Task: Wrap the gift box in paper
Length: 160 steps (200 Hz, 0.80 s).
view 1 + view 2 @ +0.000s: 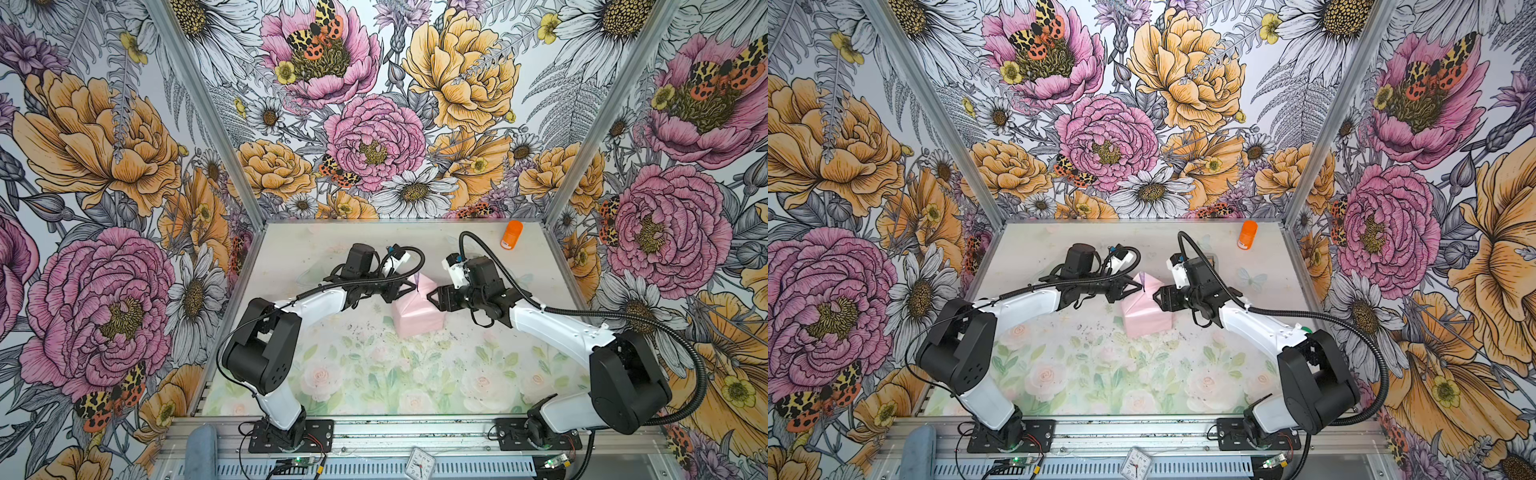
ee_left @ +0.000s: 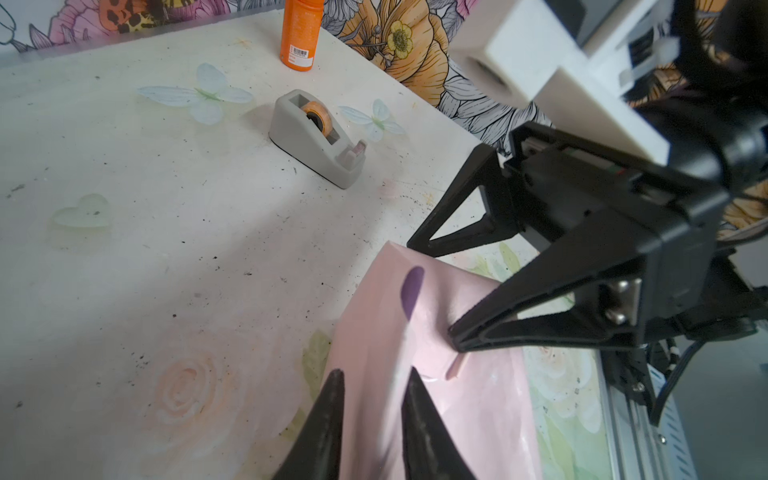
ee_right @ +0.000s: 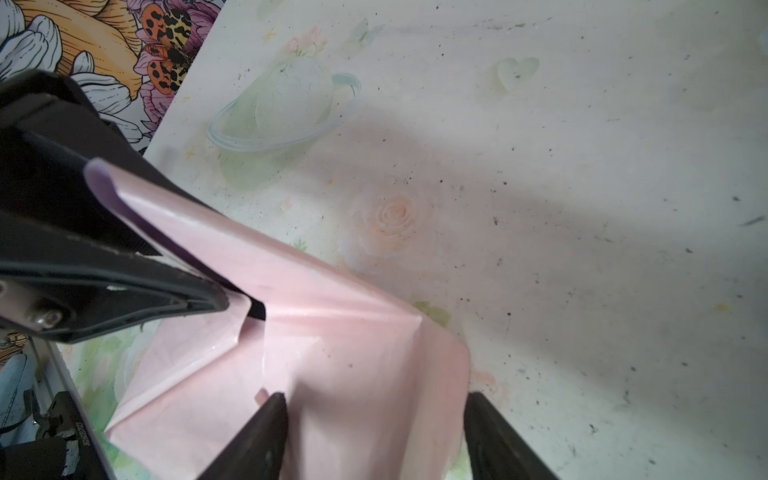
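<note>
Looking first at the left jaws, we find them a little apart. In the left wrist view their two dark fingertips (image 2: pixel 332 415) stand on either side of a raised flap of the paper (image 2: pixel 478 415), and the flap's thin edge runs up between them with neither tip visibly pinching it. The flap ends in a point where the lilac face (image 2: pixel 411 291) curls over.

The right jaws stand wide apart and grip nothing. One of their fingertips (image 2: pixel 459 337) lies on the pink top of the parcel. The other sits just beside the parcel's corner, and we cannot tell whether it touches. The right wrist view shows the same spread, one tip over the top and the other at the parcel's side edge.

Between the two arms the paper is folded pink side out into a blocky parcel. In both top views it sits on the counter (image 1: pixel 374 374) near the middle, a little towards the back. We take the gift box to be inside, but the paper covers it wholly and we see none of its navy surface.

Further out, the left wrist view shows a grey tape dispenser (image 2: pixel 316 137) on the counter beyond the parcel. An orange bottle (image 1: pixel 512 235) is near the far right corner, close to the flowered wall
</note>
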### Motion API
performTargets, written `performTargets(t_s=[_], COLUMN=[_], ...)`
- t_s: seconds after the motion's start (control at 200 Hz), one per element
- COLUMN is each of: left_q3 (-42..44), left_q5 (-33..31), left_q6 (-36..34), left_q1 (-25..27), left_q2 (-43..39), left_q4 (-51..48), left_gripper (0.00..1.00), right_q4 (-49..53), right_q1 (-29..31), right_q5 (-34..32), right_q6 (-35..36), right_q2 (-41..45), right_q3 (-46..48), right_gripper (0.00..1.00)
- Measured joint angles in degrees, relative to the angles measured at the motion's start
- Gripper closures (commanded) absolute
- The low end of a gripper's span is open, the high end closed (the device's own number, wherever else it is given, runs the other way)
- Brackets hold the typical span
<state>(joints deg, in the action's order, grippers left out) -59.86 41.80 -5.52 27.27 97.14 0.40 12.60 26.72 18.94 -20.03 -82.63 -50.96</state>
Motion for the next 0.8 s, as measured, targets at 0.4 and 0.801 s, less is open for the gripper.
performTargets(t_s=[0.4,0.801], left_q3=[-1.0,4.3], left_q5=[-0.2,-5.4], left_q6=[-0.1,1.8], left_q1=[0.0,-2.1], left_q2=[-0.5,-7.6], left_q4=[-0.4,1.5], left_gripper=[0.73,0.56], right_q4=[0.0,0.0], right_q1=[0.0,0.0], right_q5=[0.1,0.3], right_q6=[0.0,0.0], right_q2=[0.0,0.0], right_q3=[0.0,0.0], right_gripper=[0.32,0.32])
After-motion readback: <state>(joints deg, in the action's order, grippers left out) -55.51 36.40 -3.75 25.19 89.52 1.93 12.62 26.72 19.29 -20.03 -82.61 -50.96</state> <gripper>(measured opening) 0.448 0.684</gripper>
